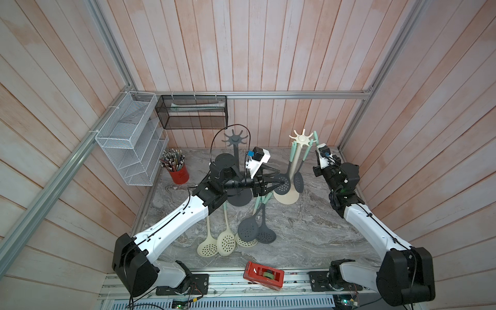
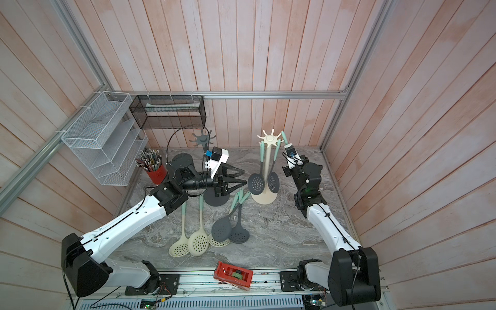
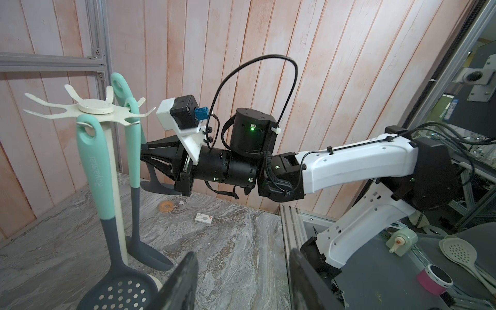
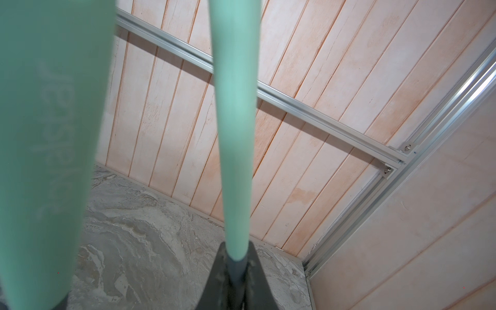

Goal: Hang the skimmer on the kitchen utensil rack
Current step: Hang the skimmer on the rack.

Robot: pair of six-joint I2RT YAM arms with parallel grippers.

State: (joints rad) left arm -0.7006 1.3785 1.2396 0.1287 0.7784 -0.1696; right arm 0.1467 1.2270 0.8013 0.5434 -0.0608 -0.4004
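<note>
The cream kitchen utensil rack (image 1: 302, 139) stands at the back right, and two grey skimmers with mint handles (image 1: 283, 183) (image 1: 298, 182) hang from it. My right gripper (image 4: 236, 271) is shut on a third skimmer (image 4: 236, 134) where the mint handle meets the grey stem. That handle's loop end (image 1: 315, 136) stands just above a rack arm on the rack's right side. In the left wrist view the right gripper (image 3: 143, 158) reaches in level beside the rack post. My left gripper (image 1: 279, 178) is open and empty, close beside a hanging skimmer's head (image 3: 120, 290).
A dark rack (image 1: 236, 139) stands left of the cream one, partly behind my left arm. Several loose skimmers lie mid-table, cream (image 1: 226, 243) and grey (image 1: 248, 229). A red pencil cup (image 1: 178, 174), a white wire shelf (image 1: 128, 139), a black mesh basket (image 1: 193, 112) and a red tape dispenser (image 1: 264, 275) are around.
</note>
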